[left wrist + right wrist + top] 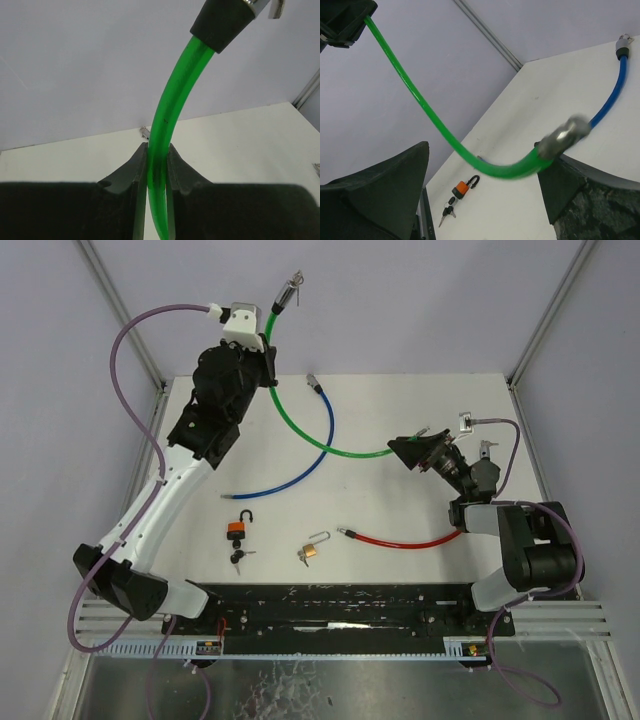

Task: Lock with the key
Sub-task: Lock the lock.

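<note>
A green cable lock (300, 430) arcs through the air between both arms. My left gripper (268, 348) is shut on the cable (167, 110) just below its black-collared silver lock head (220, 20), which is raised over the table's far edge. A bunch of keys (296, 280) hangs from that head. The cable's other end, a metal pin (565, 136), is blurred. It sits between the wide-apart fingers of my right gripper (485, 185), close to the right finger (580, 190). That gripper (415, 448) is open, with neither finger pressing the cable.
On the white table (400, 500) lie a blue cable (300, 475), a red cable (400, 540), an orange padlock (238, 528) with its shackle open and keys (238, 558) beside it, and a small brass padlock (311, 552). A metal frame post (487, 35) stands behind.
</note>
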Controlling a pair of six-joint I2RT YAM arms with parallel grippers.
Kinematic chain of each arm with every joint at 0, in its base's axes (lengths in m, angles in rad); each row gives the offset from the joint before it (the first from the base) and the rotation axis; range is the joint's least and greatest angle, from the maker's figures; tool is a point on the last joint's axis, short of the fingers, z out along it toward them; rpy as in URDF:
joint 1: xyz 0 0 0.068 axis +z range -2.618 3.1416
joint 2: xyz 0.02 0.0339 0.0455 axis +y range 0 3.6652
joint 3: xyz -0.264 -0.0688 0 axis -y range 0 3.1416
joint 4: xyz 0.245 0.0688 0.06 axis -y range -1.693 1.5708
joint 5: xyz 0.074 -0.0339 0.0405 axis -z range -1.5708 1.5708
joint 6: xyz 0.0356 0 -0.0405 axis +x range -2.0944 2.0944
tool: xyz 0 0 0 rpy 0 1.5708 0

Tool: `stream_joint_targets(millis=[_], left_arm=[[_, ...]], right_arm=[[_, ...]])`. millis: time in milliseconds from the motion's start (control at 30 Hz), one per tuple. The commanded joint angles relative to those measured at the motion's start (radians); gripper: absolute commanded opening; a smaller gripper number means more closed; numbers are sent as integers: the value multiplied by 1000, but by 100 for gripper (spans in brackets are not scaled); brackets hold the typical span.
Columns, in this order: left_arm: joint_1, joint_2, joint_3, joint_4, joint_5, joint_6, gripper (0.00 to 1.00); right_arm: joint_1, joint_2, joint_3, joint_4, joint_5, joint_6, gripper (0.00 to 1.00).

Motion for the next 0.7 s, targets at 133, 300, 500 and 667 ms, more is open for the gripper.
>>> stream_joint_targets(millis=[133,300,500,667], left_arm=[[15,12,68,92,-7,-77,0],[15,12,58,98,7,-97,0],[15,5,40,110,0,-97,0],[15,0,22,113,4,-97,0]], right_arm=[[31,21,26,115,18,3,90],[68,45,57,126,29,3,82],[70,17,53,109,35,-27,59],[68,-14,60,73,38,-49,39]])
